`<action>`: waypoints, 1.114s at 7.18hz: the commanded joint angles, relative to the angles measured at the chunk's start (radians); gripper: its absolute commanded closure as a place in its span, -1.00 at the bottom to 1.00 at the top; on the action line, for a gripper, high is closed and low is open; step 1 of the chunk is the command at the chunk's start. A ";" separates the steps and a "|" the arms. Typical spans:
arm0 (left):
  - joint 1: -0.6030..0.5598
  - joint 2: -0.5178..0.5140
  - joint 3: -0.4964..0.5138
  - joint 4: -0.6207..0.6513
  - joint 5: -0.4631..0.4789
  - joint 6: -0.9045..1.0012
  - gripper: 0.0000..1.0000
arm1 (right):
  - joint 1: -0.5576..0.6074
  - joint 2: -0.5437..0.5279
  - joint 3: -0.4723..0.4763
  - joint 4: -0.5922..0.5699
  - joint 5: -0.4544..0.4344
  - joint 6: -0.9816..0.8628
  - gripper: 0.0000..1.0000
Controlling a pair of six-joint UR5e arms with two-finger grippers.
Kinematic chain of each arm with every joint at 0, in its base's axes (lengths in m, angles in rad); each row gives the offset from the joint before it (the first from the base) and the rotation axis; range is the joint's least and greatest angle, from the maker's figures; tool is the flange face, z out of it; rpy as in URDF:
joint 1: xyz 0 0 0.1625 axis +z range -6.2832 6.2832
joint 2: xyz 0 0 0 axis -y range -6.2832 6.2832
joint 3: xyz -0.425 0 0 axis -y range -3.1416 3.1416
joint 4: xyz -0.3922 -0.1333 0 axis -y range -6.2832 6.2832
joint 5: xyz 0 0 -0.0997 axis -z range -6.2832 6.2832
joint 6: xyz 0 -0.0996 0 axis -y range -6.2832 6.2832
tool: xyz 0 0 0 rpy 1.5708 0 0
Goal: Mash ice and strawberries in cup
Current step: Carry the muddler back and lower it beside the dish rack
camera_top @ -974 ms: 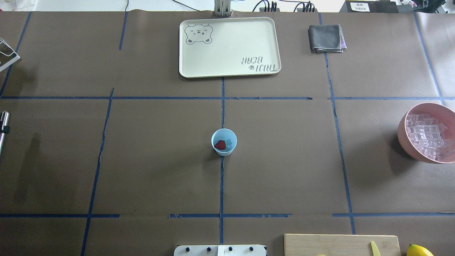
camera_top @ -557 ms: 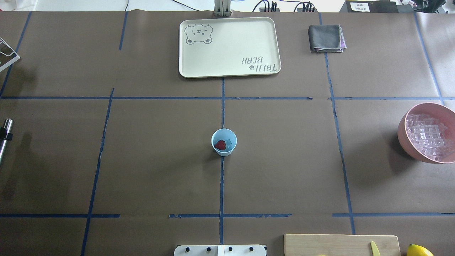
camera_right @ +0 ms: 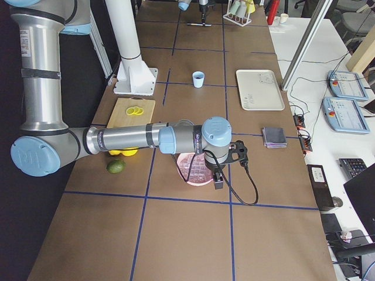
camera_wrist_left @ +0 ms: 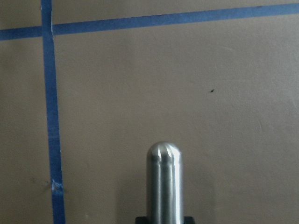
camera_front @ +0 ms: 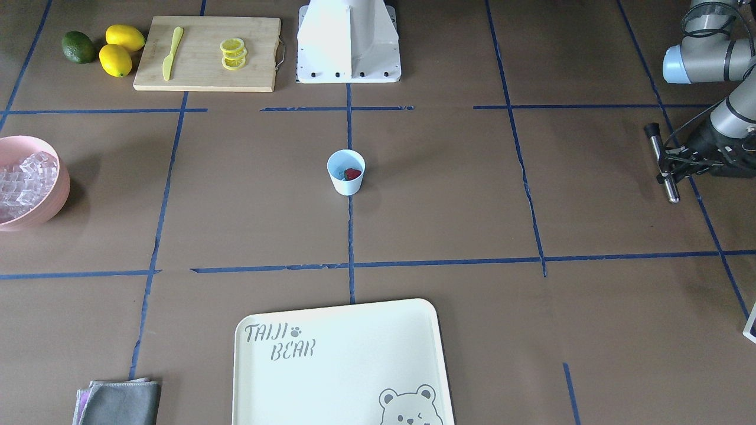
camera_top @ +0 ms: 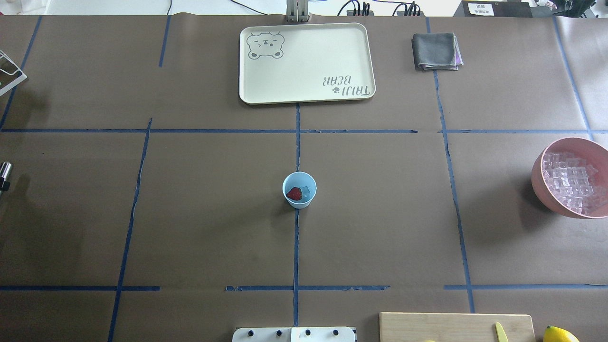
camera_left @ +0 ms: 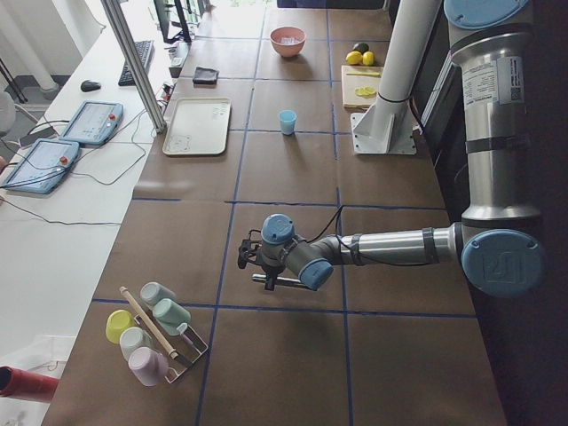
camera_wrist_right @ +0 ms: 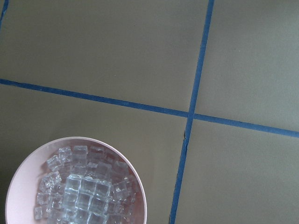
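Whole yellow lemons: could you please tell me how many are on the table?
2. One oval yellow lemon lies beside the rectangular wooden cutting board; the second lemon lies right next to the first. None appears hidden.

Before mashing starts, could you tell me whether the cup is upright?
Upright: the cup stands on its base, rim up, strawberry inside.

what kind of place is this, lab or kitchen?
Probably a robot lab bench, not a kitchen: table gridded with blue tape, teach pendants on a side desk, and staged props, a cup and a bowl of ice. The left gripper holds a metal rod.
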 commanded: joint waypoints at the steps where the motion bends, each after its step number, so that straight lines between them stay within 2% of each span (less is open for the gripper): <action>1: -0.003 0.002 0.004 -0.001 0.001 0.001 0.79 | 0.000 0.000 0.001 0.000 0.000 -0.001 -0.99; 2: -0.003 0.002 0.004 -0.001 0.001 0.003 -0.41 | -0.001 0.000 -0.001 0.000 0.000 -0.001 -0.99; 3: -0.004 0.005 0.004 -0.004 0.017 0.003 -0.99 | 0.000 0.000 -0.004 0.000 0.000 -0.001 -0.99; 4: -0.004 0.008 0.004 -0.008 0.055 0.001 -1.00 | -0.001 0.000 -0.004 -0.002 -0.002 -0.001 -0.99; 6: -0.021 0.001 -0.009 0.002 0.033 0.003 -1.00 | -0.001 0.000 -0.005 -0.003 -0.002 0.000 -0.99; 7: -0.060 -0.001 -0.010 0.034 -0.073 0.032 -1.00 | 0.000 0.000 -0.005 -0.003 0.000 0.000 -0.99; 8: -0.131 -0.002 -0.021 0.094 -0.132 0.134 -1.00 | 0.000 -0.001 -0.005 -0.002 0.002 0.002 -0.99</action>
